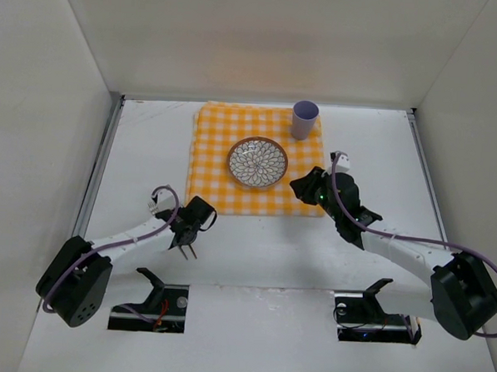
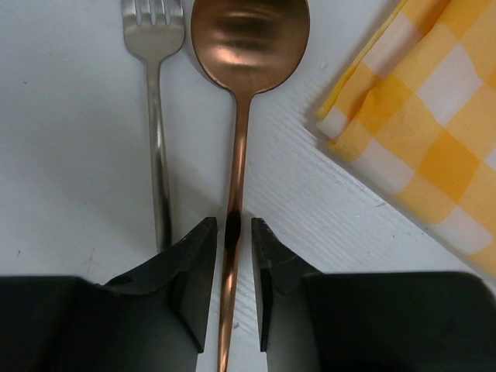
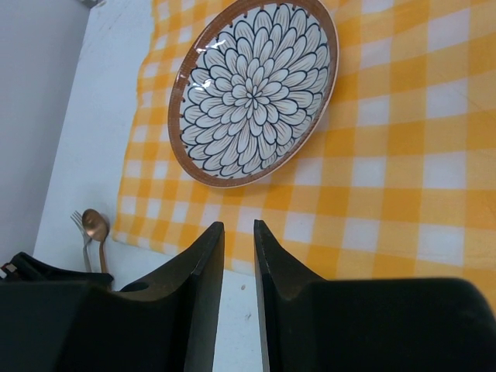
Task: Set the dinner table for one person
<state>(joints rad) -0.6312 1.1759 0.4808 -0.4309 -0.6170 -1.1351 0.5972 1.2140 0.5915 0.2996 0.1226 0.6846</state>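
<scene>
On the white dinner table, a copper spoon and a silver fork lie side by side, just off the near-left corner of the yellow checked cloth. My left gripper straddles the spoon's handle, jaws slightly open with a small gap on each side. In the top view only the handle ends of the fork and spoon poke out from under the left gripper. My right gripper hangs narrowly open and empty over the cloth's near edge, short of the flower-patterned plate.
The plate sits in the middle of the cloth, and a lilac cup stands at the cloth's far right corner. Metal rails run along the table's left and right edges. White walls enclose three sides.
</scene>
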